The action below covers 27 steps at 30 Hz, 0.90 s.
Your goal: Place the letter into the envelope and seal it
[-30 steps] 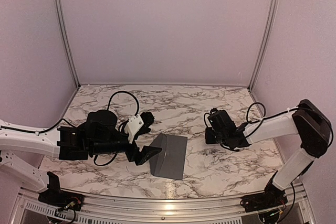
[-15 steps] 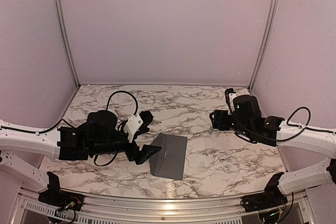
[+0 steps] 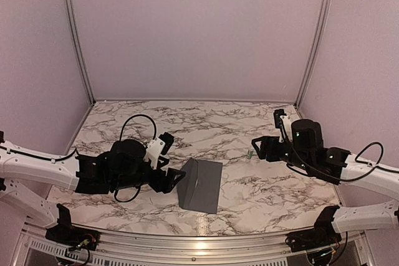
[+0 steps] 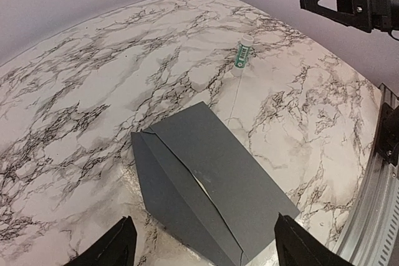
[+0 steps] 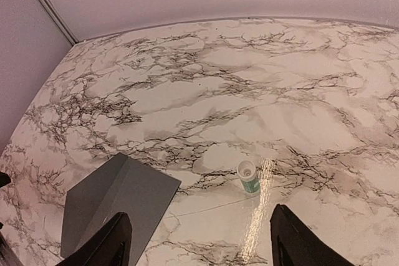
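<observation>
Marble table (image 3: 249, 197) runs open from the lilac back wall forward. The left gripper (image 3: 171, 161), low and reaching rightward, has its fingers spread wide just beside the envelope (image 3: 201, 186), which lies near the front rail. The small tube (image 3: 248, 153) lies well apart. The right gripper (image 3: 267, 131) is spread too, pointing left.

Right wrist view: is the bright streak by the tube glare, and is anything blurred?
Right wrist: yes, glare on the table beside the tube; picture sharp. Left wrist: fainter sheen beside the envelope; far table edge bowed by the lens.
</observation>
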Motion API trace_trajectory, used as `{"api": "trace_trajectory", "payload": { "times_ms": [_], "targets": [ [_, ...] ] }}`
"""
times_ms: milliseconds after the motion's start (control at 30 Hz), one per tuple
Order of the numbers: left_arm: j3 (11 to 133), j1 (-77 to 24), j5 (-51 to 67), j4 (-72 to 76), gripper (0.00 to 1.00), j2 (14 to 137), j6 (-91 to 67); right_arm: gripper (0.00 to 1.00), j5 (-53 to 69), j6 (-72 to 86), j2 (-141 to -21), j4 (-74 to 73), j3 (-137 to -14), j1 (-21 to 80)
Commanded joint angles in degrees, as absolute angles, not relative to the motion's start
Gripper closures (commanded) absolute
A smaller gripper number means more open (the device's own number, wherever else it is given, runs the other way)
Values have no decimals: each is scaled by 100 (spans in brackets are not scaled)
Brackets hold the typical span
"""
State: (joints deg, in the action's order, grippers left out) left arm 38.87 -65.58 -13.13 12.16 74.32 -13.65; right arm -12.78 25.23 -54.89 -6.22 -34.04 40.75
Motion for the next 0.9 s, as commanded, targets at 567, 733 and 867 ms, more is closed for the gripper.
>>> {"api": "trace_trajectory", "payload": {
  "times_ms": [567, 733, 867],
  "targets": [
    [3177, -4802, -1358, 1173, 51, 7685, -3055, 68, 286, 2404, -6789, 1224, -3164, 5014],
    [3366, -4753, -1035, 1329, 54, 8256, -2802, 80, 338, 2428, -7752, 1527, -3377, 5110],
    [3582, -4752, -763, 1462, 55, 8821, -2709, 88, 365, 2472, -8385, 1721, -3550, 5149]
  ]
}}
